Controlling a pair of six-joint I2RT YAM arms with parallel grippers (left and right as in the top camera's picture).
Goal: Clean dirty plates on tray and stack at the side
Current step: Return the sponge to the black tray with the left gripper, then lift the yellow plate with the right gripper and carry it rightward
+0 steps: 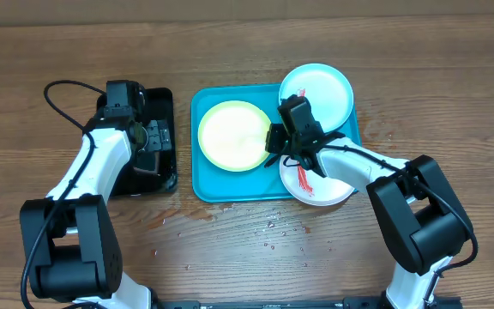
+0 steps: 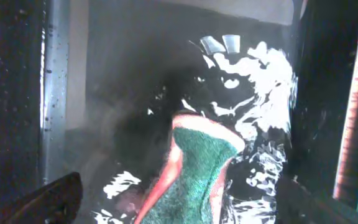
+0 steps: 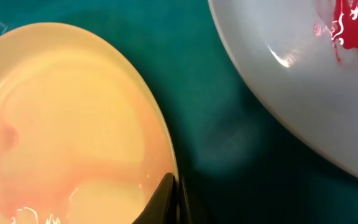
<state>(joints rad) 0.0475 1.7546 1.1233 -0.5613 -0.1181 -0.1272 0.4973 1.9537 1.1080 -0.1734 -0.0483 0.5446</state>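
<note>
The left hand (image 1: 151, 140) hangs over the black tray (image 1: 165, 105), fingers spread wide and holding nothing, with a green sponge (image 2: 197, 174) below in the gap between them. The right hand (image 3: 173, 200) is pinched shut at the rim of the yellow-green plate (image 1: 230, 137), though I can't tell whether it grips that rim. That plate lies in the turquoise tray (image 1: 230, 185), the red-smeared white plate (image 1: 328, 190) sits just beside the hand, and the blue plate (image 1: 320, 86) is farther off at the tray's corner.
</note>
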